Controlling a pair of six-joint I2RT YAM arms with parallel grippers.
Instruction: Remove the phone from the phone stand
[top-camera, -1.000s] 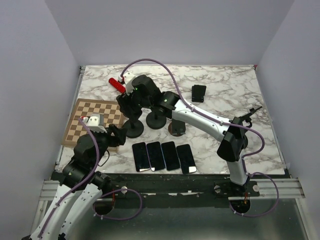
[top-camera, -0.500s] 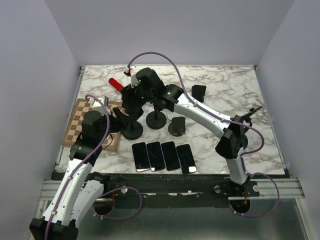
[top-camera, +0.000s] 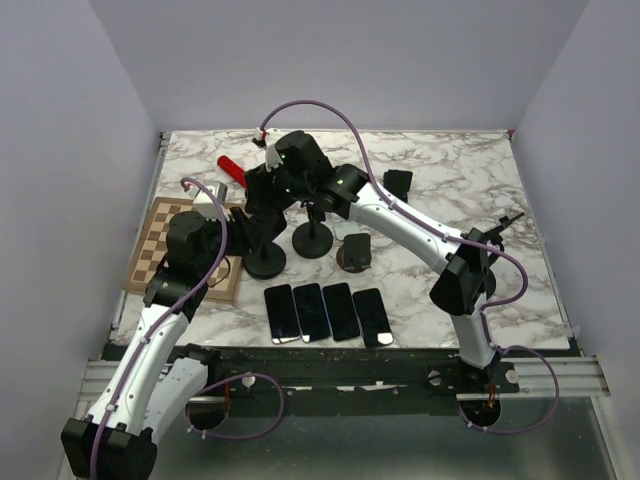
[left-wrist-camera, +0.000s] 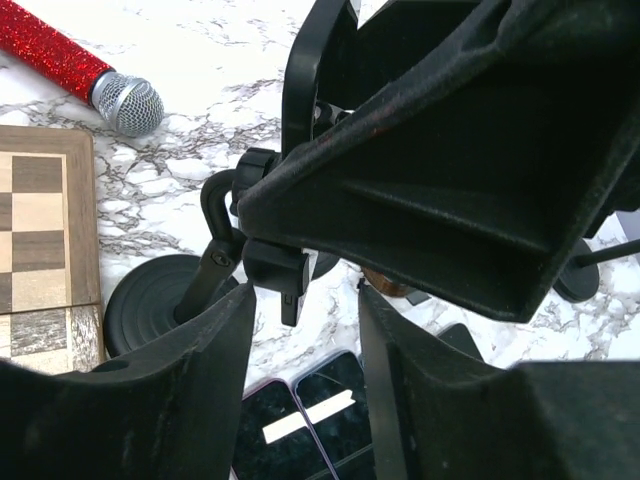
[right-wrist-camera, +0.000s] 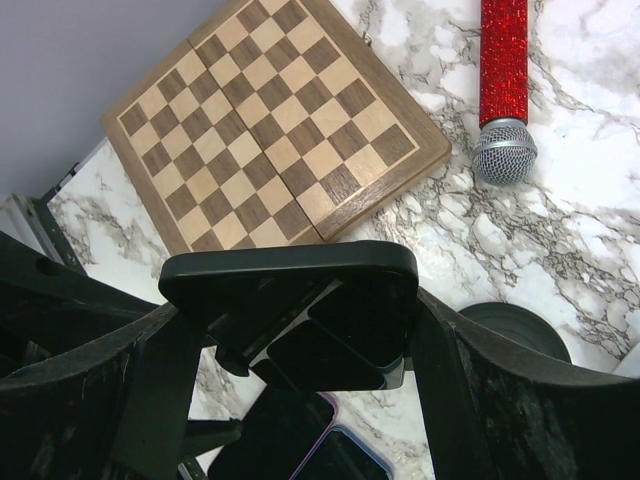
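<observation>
The right gripper (right-wrist-camera: 298, 332) clamps the phone (right-wrist-camera: 290, 275) at frame centre, seemingly to lift it free. The left gripper (left-wrist-camera: 305, 318), jaws apart, straddles the phone stand (left-wrist-camera: 272, 275), probably to steady it.

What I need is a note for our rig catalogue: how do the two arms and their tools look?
The left arm and right arm have white link shells with black joints. A purple cable loops along each. Small green lights glow on the right arm's joints. The left tool and right tool are matt black, each with two broad, scuffed fingers.
</observation>
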